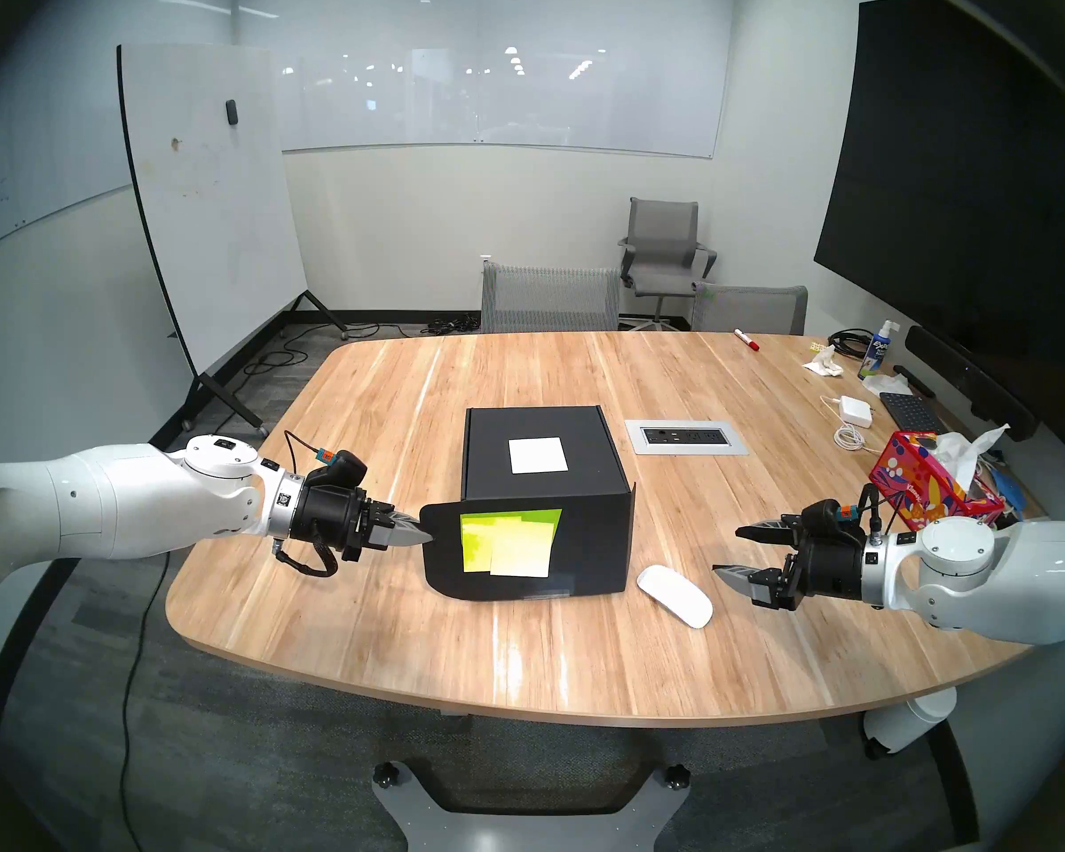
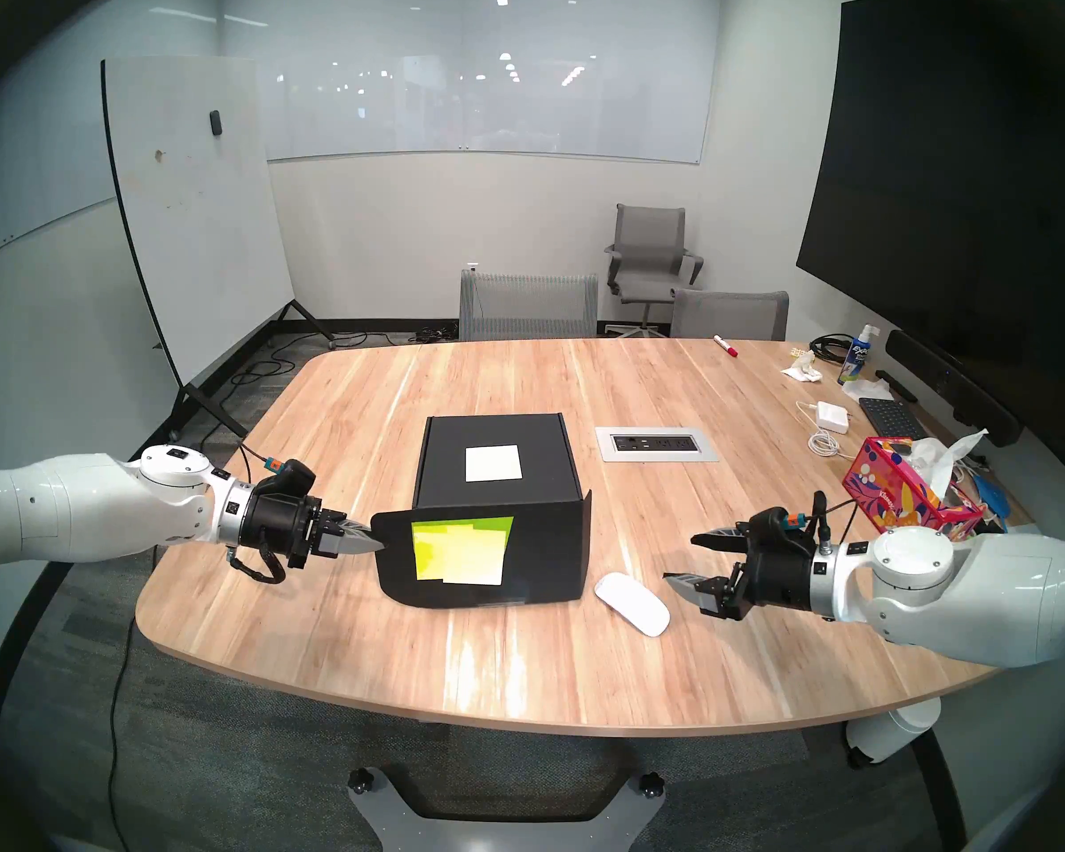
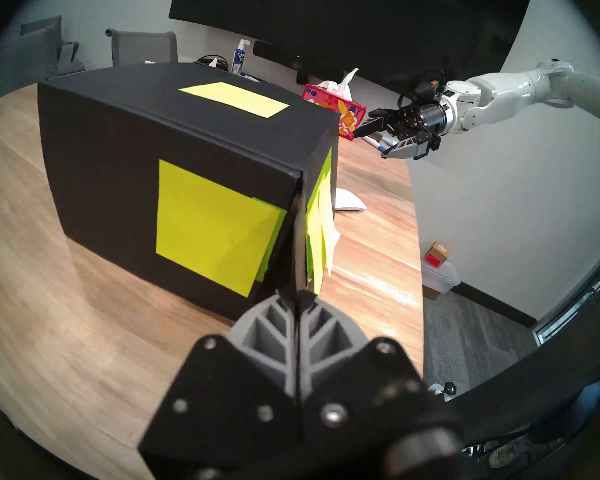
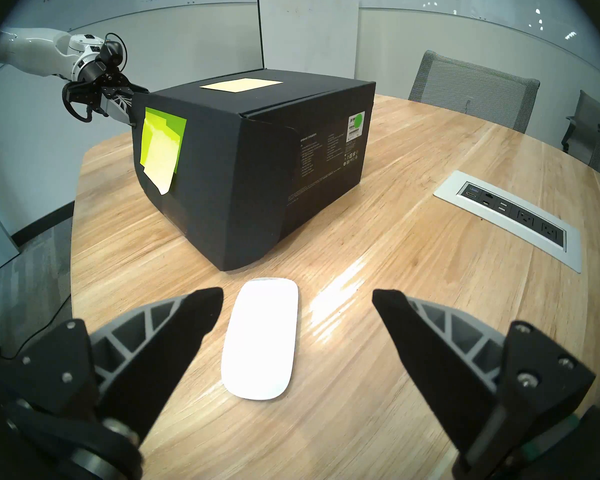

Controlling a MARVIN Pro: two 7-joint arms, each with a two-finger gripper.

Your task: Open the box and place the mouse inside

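Black box [image 1: 545,457] flap edge pinched by left hand [image 1: 424,533], mouse [image 1: 674,595] clear beside

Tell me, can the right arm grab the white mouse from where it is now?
Probably yes. The right gripper is open, the mouse lies on bare table just ahead between its fingers, and nothing blocks it; the box sits farther back.

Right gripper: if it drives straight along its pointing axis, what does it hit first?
Most likely the black box: the mouse lies between the open fingers of the right gripper, but below its path. The box sits beyond it. Depth is uncertain.
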